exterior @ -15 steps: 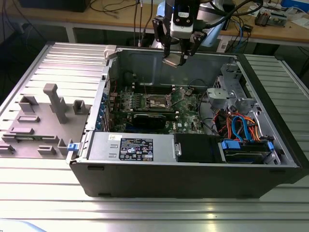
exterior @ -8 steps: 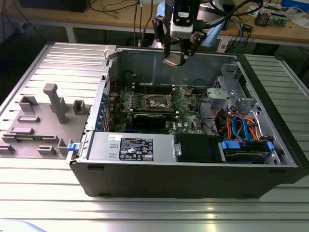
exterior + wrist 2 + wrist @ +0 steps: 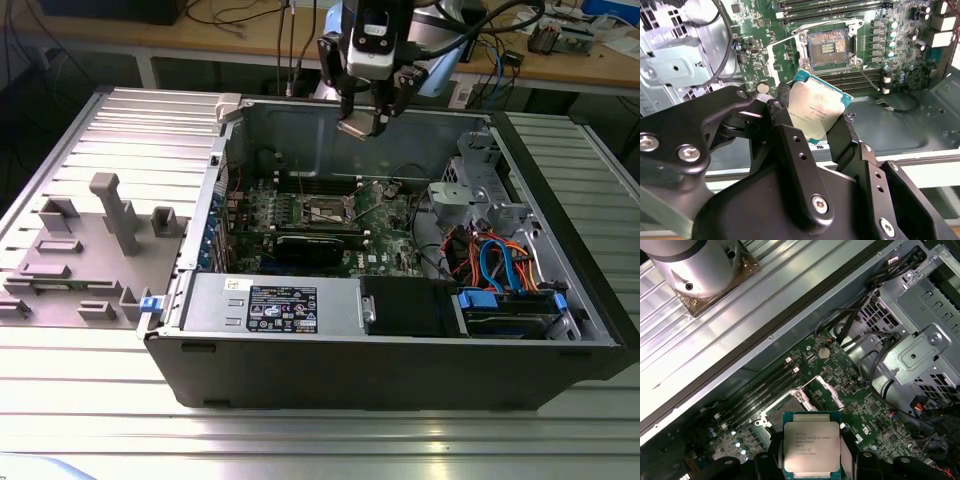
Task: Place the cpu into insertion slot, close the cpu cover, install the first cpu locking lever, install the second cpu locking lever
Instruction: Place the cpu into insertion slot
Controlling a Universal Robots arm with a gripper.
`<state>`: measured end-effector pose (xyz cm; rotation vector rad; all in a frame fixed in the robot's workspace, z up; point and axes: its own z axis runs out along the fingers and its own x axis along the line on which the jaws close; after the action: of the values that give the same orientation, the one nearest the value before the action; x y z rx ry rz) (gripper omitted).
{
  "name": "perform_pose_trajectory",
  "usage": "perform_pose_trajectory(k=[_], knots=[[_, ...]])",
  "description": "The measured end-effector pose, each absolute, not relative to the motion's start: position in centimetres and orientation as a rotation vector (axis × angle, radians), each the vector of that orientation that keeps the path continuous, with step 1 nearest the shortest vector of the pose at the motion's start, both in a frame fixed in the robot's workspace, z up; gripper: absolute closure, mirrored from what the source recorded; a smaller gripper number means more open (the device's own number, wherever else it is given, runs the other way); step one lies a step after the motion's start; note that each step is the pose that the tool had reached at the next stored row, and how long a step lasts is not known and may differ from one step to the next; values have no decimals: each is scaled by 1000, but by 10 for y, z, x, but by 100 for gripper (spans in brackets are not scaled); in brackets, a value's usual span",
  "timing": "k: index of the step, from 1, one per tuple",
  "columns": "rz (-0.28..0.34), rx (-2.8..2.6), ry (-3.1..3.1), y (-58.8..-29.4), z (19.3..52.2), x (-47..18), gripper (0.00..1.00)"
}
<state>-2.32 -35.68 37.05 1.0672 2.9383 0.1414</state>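
Cpu (image 3: 817, 112): flat square chip, dull silver top up, greenish edge showing round it, carried slightly tilted. Pinched on two opposite edges between the black fingers (image 3: 790, 137) of the gripper (image 3: 368, 118), so the tool stands narrow, clamped on the chip and nothing else. In the first wrist view the chip (image 3: 811, 447) sits squarely between the two fingertips, printed face towards the camera. From where I stand the gripper hangs high over the open computer case (image 3: 400, 370), the chip up in the air, touching nothing but the fingers and well apart from the board. Below the tool, the insertion slot (image 3: 829, 47): dark square socket, silvery rim, bare, its contact field showing. In the exterior view the slot (image 3: 325, 208) lies beneath the gripper and somewhat nearer me than the chip. Cpu cover (image 3: 771, 62): thin silvery frame, swung open, standing off one side of the slot and not over it. How the locking levers lie I cannot tell. Around the slot, the green motherboard (image 3: 890, 30), with long black memory slots (image 3: 860, 79) running just beside the socket. Farther out from the tool, a perforated metal drive cage (image 3: 920, 340) with dark cables draped at it. The case rests on a ribbed metal table (image 3: 90, 390); a grey fixture block (image 3: 100, 240) sits on the table at the exterior view's left, well away from the gripper.
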Motion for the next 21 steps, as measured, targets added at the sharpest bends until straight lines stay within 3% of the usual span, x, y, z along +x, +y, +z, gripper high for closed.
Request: perform_pose_trajectory(k=[21], knots=[[140,1220,2873,-357,370,-23,46]])
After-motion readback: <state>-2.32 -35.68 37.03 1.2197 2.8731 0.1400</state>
